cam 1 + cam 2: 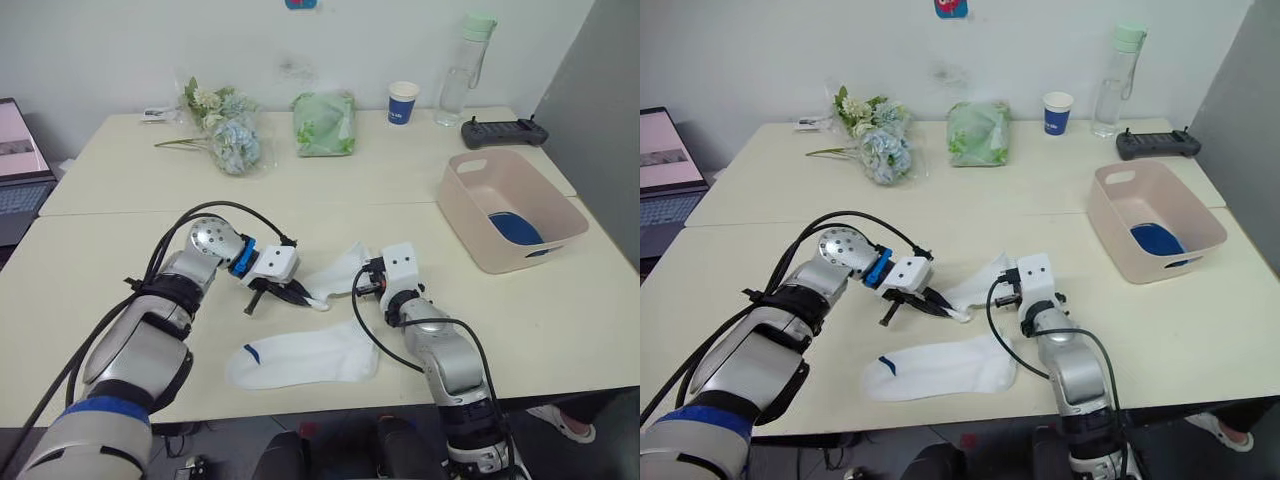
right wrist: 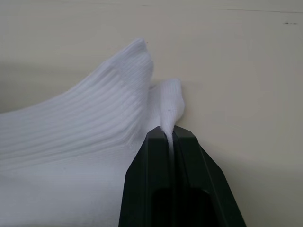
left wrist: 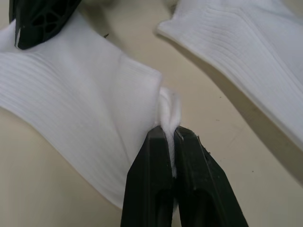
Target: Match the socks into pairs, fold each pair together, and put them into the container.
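Two pincers held one white sock (image 1: 340, 268) stretched between them just above the bench (image 1: 560, 330): the left pincer (image 1: 300, 296) clenched on one thin edge, the right pincer (image 1: 368, 288) on the other. Its partner sock (image 1: 305, 358) lay flat nearby. Light, limp fabric like this likely needs pinching at cuff or toe. The container (image 1: 470, 215) stood well apart.

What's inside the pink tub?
Inside the pink tub lies something blue on the bottom, most likely folded socks. The near wall hides part of the floor, so anything tucked there can't be seen.
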